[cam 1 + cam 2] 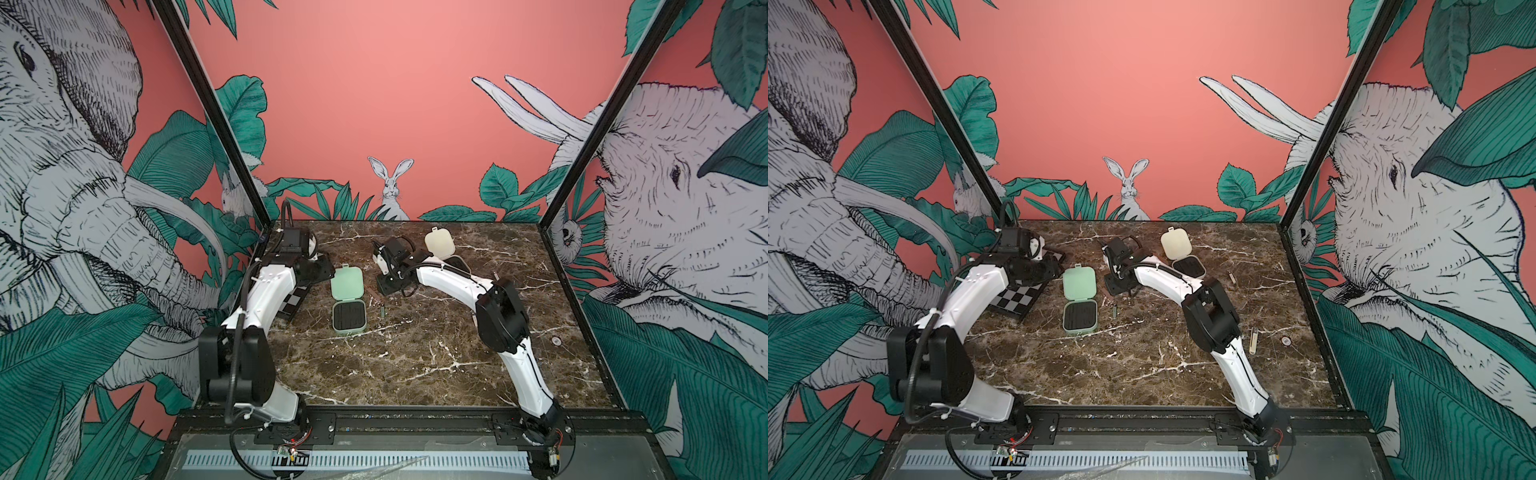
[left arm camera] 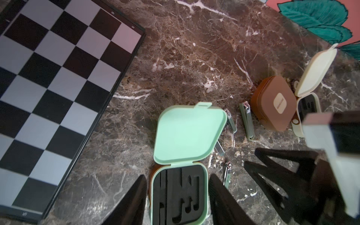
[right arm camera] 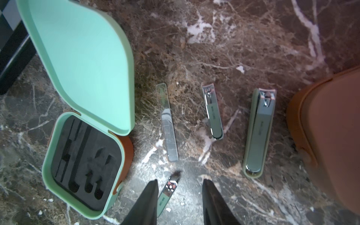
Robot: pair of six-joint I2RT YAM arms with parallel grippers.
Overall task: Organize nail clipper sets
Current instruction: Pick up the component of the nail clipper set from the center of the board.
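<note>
Top views: the mint green case (image 1: 348, 286) is noted open on the marble table (image 1: 415, 365), left of centre, with its lid laid back toward 12 o'clock and its black insert bare. The checkerboard (image 1: 1017, 297) is found at its 9 o'clock, partly under the left arm. The cream case (image 1: 1177, 247), also open, is set at its 2 o'clock, well apart. A cream tool (image 1: 1253, 340) is seen alone near the table's 3 o'clock edge. Left wrist view: the left gripper (image 2: 178, 176) is held wide apart and nothing is gripped. The mint base is framed between its fingers, but contact cannot be told. The brown case (image 2: 272, 103) is seen closed, just beside the cream case. Right wrist view: the right gripper (image 3: 179, 181) is parted about halfway and nothing is clamped. A short green clipper (image 3: 168, 190) is seen between its fingers, close to one. A glass nail file (image 3: 167, 124), a small clipper (image 3: 213, 115) and a large clipper (image 3: 259, 132) are laid side by side between the mint and brown cases.
</note>
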